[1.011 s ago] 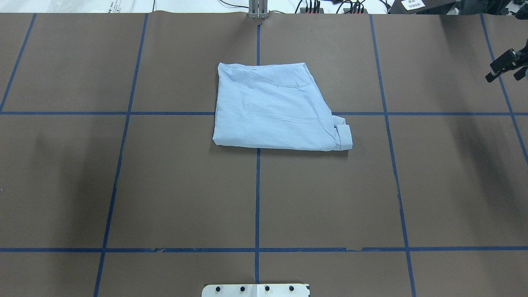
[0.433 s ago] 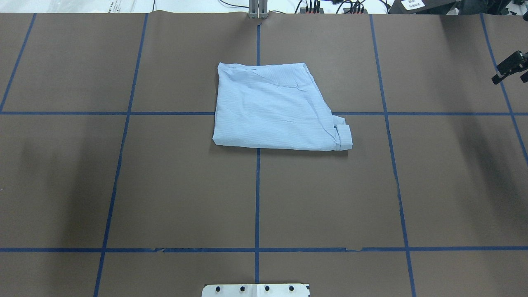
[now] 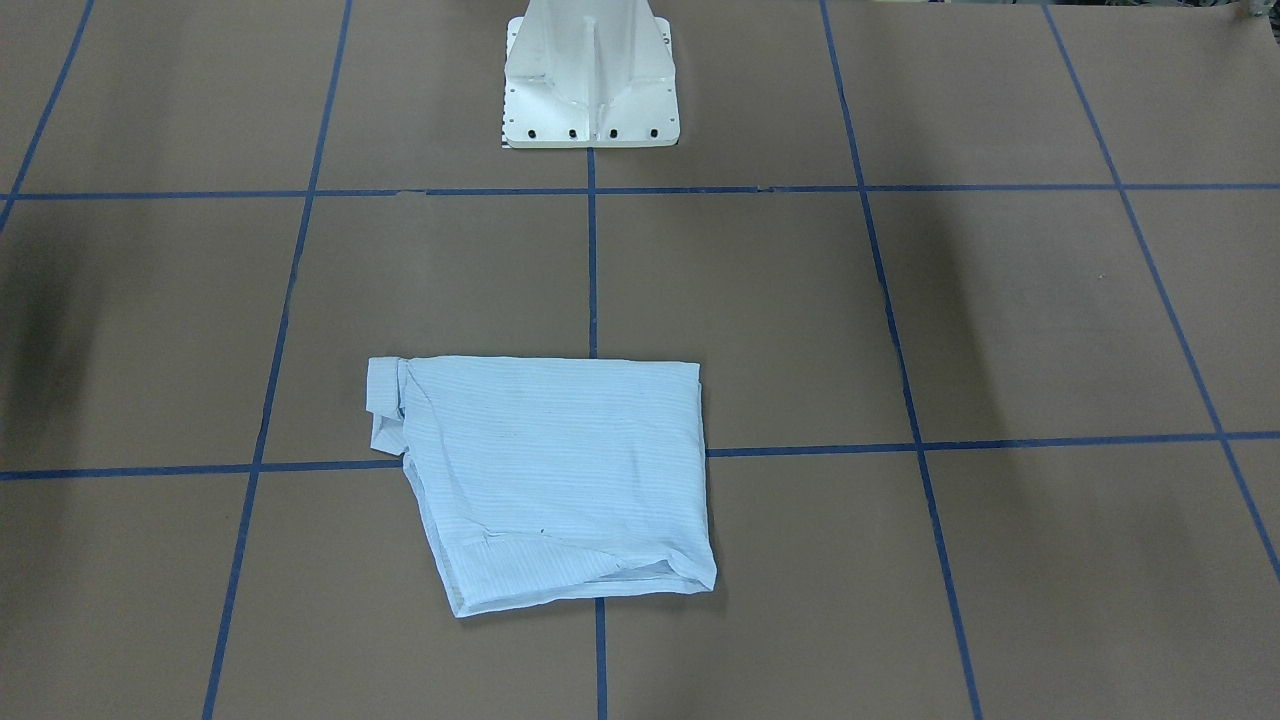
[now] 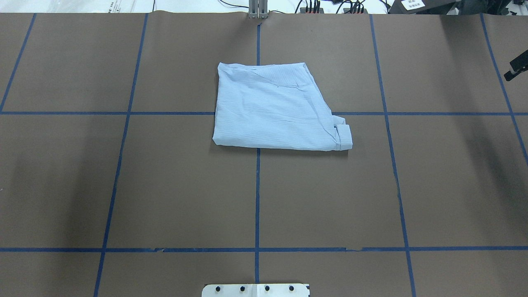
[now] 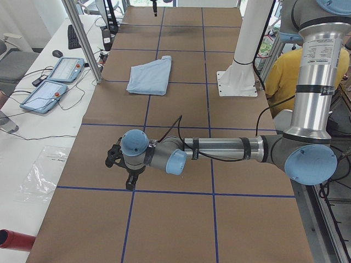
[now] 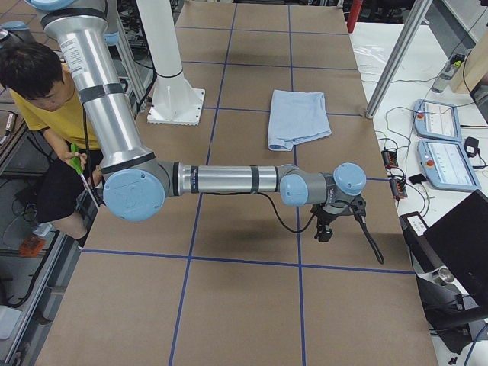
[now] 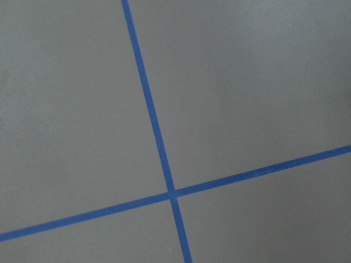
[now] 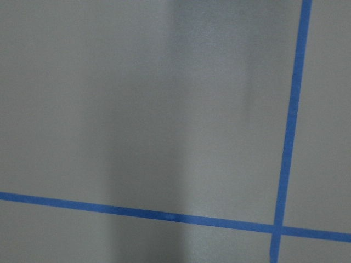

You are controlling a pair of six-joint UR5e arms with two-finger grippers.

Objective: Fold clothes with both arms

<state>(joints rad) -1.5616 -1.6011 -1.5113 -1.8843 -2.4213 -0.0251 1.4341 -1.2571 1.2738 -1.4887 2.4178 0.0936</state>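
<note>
Shirt (image 4: 275, 110) — light blue, folded into a flat packet, is lying on the brown table (image 4: 165, 185) across the centre tape line, beyond my pedestal (image 3: 590, 80). A cuff (image 4: 344, 137) is poking out at its near right corner. My left gripper (image 5: 130, 182) and right gripper (image 6: 324, 231) are hovering well apart from it, at opposite table ends — the right one is open; whether the left is clenched or released, I cannot tell.

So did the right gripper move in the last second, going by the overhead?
Yes. The right gripper has slid toward the overhead view's right edge, its tip passing over the blue tape line, away from the shirt.
</note>
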